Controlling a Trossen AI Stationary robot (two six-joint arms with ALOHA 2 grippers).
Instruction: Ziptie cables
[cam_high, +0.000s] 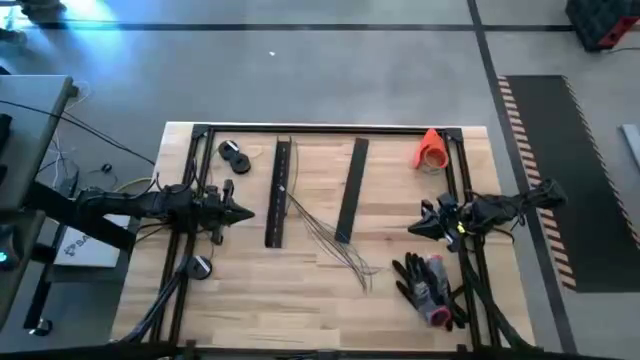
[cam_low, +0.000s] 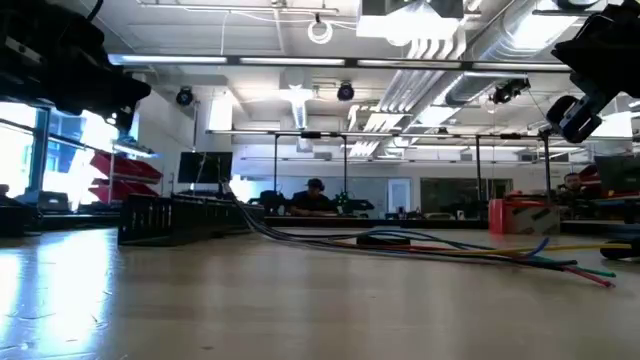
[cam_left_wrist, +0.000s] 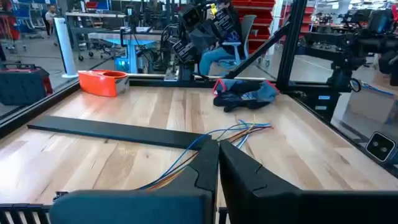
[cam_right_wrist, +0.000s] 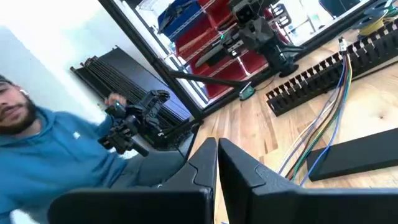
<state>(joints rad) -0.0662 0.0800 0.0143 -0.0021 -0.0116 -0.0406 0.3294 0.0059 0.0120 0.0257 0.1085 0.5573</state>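
Observation:
The cables (cam_high: 322, 232) are a loose bundle of thin wires lying on the wooden table. They fan from the left black slotted bar (cam_high: 279, 192) past the near end of the right black bar (cam_high: 350, 190). The cables (cam_left_wrist: 241, 129) also show in the left wrist view, and the cables (cam_right_wrist: 323, 124) in the right wrist view. My left gripper (cam_high: 248, 212) hovers shut to the left of the bars, its fingertips (cam_left_wrist: 217, 163) together. My right gripper (cam_high: 410, 229) hovers shut to the right of the cables, its fingertips (cam_right_wrist: 217, 160) together. Neither touches anything.
An orange tape roll (cam_high: 432, 150) sits at the far right corner. Dark gloves (cam_high: 425, 282) lie near right. Black round pieces (cam_high: 235, 155) lie far left and another (cam_high: 200, 267) near left. A black frame (cam_high: 330, 129) edges the table. A person in blue (cam_right_wrist: 68, 155) is beyond the table.

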